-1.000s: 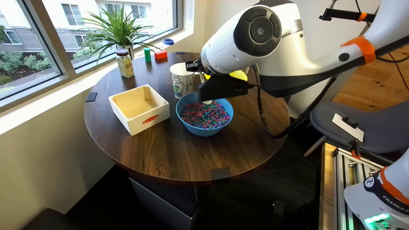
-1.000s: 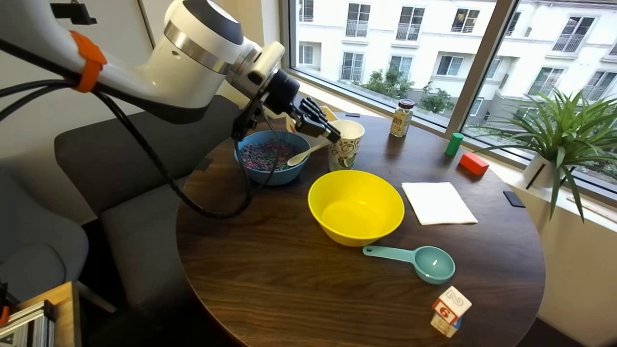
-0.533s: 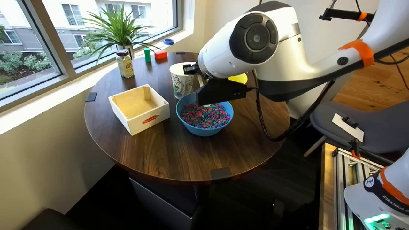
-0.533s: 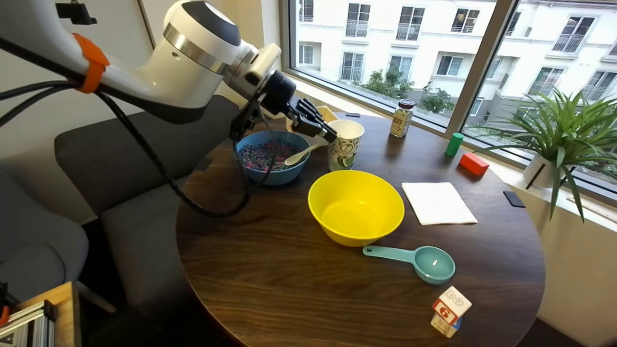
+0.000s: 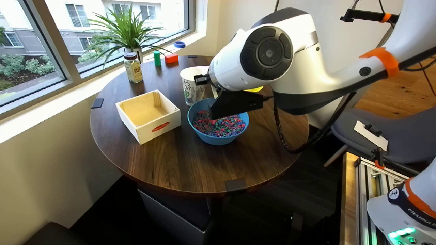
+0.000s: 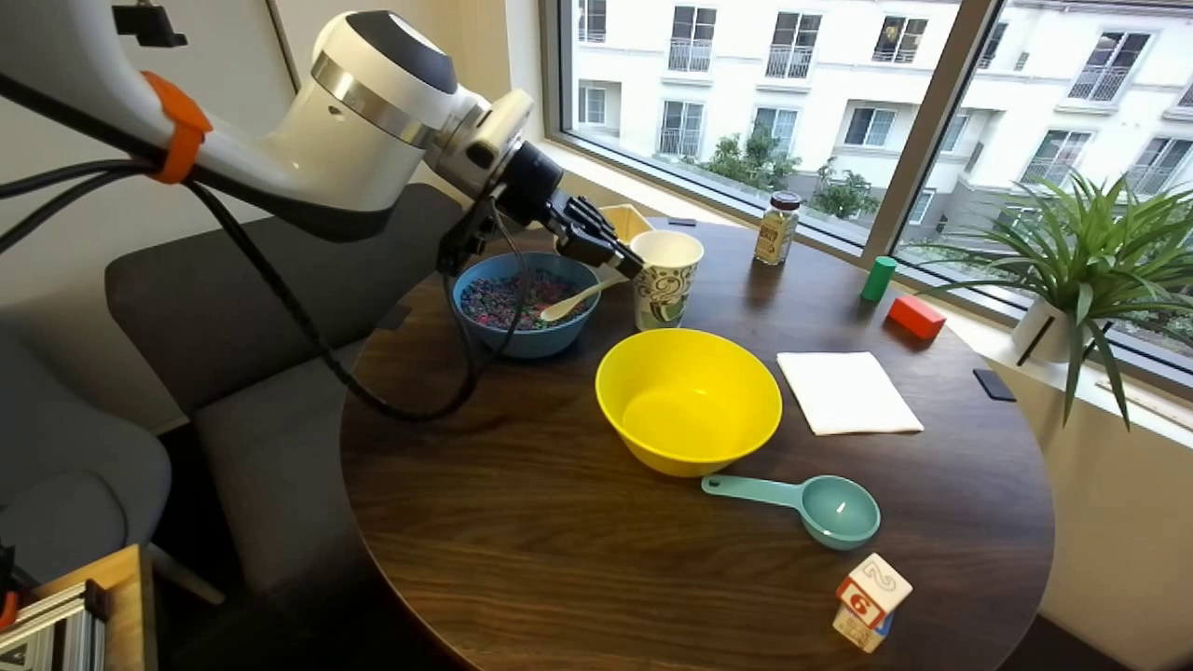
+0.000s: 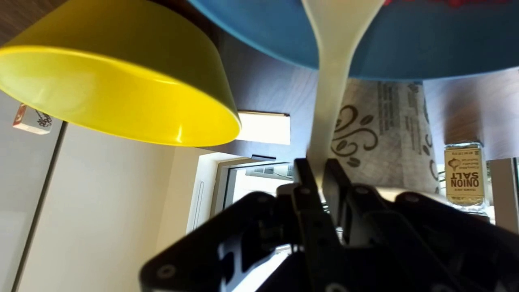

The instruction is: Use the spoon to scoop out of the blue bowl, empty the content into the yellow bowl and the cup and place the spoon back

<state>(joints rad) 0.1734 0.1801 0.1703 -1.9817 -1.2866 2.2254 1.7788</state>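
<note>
Spoon (image 7: 332, 83), handle pinched in the gripper (image 7: 318, 168), slants over the edge of the blue bowl (image 6: 548, 344), head within the rim. In an exterior view, the cup (image 6: 668, 294) stands just beside that bowl at three o'clock, the yellow bowl (image 6: 690, 410) at four; the bench (image 6: 541, 522) ends near it at nine and runs broad toward six

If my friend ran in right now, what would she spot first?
Probably the big white robot arm leaning over the round table, its gripper holding a pale spoon over the blue bowl of colourful bits. Next, the bright yellow bowl near the cup, then maybe the spiky green plant by the window.
</note>
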